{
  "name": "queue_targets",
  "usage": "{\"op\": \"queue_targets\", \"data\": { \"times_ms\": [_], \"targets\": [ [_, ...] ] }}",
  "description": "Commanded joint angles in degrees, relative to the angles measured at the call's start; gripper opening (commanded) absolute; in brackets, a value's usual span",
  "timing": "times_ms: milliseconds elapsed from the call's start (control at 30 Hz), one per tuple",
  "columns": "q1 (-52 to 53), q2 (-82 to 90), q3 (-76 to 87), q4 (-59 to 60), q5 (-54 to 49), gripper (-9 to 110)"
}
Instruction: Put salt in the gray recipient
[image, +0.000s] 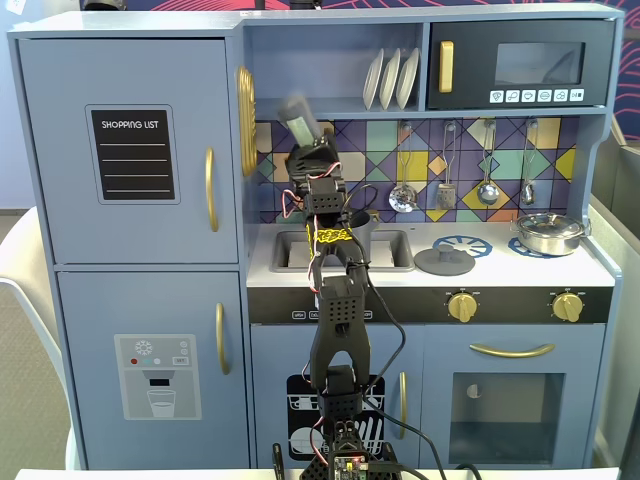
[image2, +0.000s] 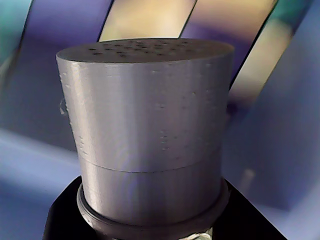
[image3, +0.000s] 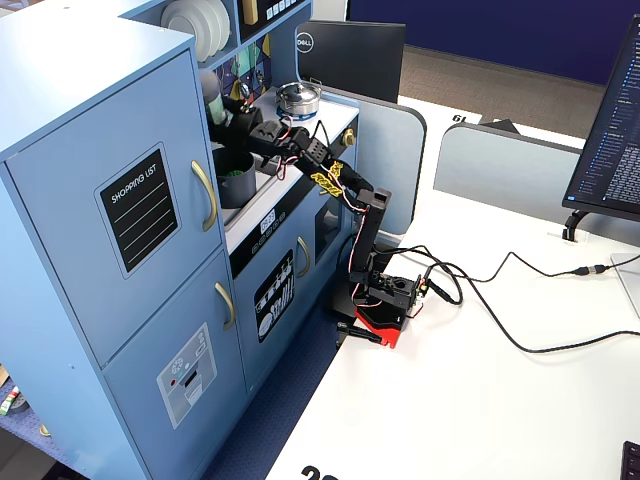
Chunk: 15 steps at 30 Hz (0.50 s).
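My gripper (image: 307, 142) is shut on the salt shaker (image: 297, 117) and holds it raised and tilted above the sink, in front of the tiled back wall. In the wrist view the shaker's gray cap (image2: 150, 120), with small holes on top, fills the frame, and my black fingers (image2: 62, 220) show at its base. The gray recipient (image: 363, 222), a dark-gray pot, stands in the sink below and to the right of the shaker, mostly hidden behind my arm. In the other fixed view the pot (image3: 237, 178) sits under the gripper (image3: 222, 112).
A flat gray lid with a knob (image: 444, 261) lies on the counter. A shiny steel pan (image: 548, 232) stands on the right burner. Utensils (image: 487, 190) hang on the back wall, with white plates (image: 390, 78) on the shelf above. The arm's base (image3: 385, 300) and cables lie on the white desk.
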<state>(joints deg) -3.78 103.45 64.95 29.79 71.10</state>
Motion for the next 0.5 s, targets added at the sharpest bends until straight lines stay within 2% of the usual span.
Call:
{"op": "queue_targets", "data": {
  "times_ms": [0,67,133,267,367,467],
  "targets": [
    [2.55,1.41,-3.25,10.72,0.35,0],
    [3.52,1.49,-3.16,19.25,1.67,0],
    [3.78,1.85,-1.93,22.41,2.55,0],
    [2.55,3.25,0.18,9.67,-4.22,0],
    [2.11,2.46,-2.2,-0.97,-22.06,0],
    [4.04,0.97,-6.77,0.62,-47.46,0]
  ]
}}
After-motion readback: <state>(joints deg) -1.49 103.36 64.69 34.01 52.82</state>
